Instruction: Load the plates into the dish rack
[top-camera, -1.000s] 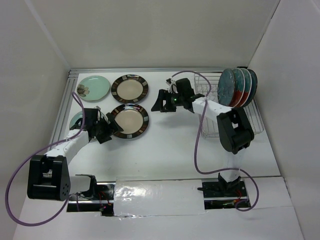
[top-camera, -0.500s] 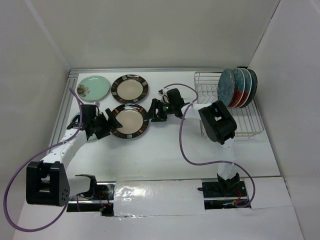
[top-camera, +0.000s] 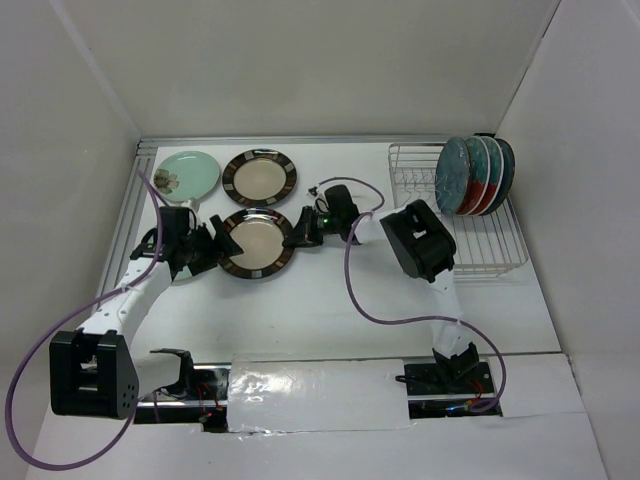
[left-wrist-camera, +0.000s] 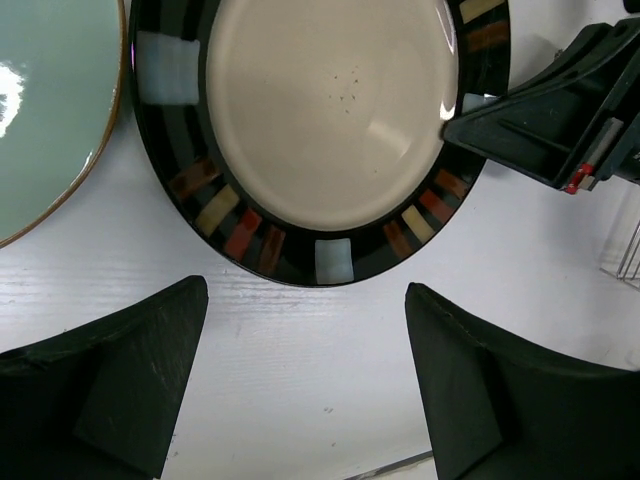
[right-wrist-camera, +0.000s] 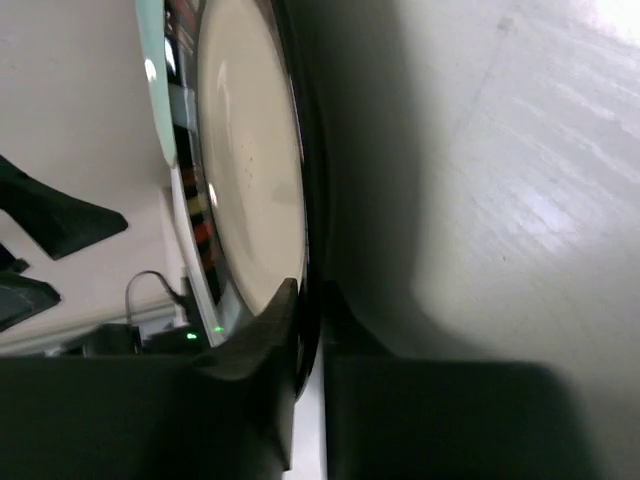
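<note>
A cream plate with a dark striped rim (top-camera: 258, 243) lies flat on the white table. My right gripper (top-camera: 297, 232) is at its right edge. In the right wrist view its jaws pinch the plate's (right-wrist-camera: 250, 180) dark rim from above and below, so my right gripper (right-wrist-camera: 312, 330) is shut on it. My left gripper (top-camera: 205, 250) stands wide open just off the plate's left edge; in the left wrist view its fingers (left-wrist-camera: 110, 390) straddle bare table short of the plate (left-wrist-camera: 330, 110). The dish rack (top-camera: 480, 255) at the right holds several teal and red-and-teal plates (top-camera: 475, 175) upright.
A second cream striped plate (top-camera: 259, 177) and a mint-green flower plate (top-camera: 187, 175) lie at the back left. Another mint-green plate (top-camera: 150, 240) peeks out beside the left arm, also in the left wrist view (left-wrist-camera: 50, 100). White walls enclose the table.
My right arm swung left from near the rack to the near cream plate, and its jaws closed on the rim. The left gripper rose slightly and stayed open.
</note>
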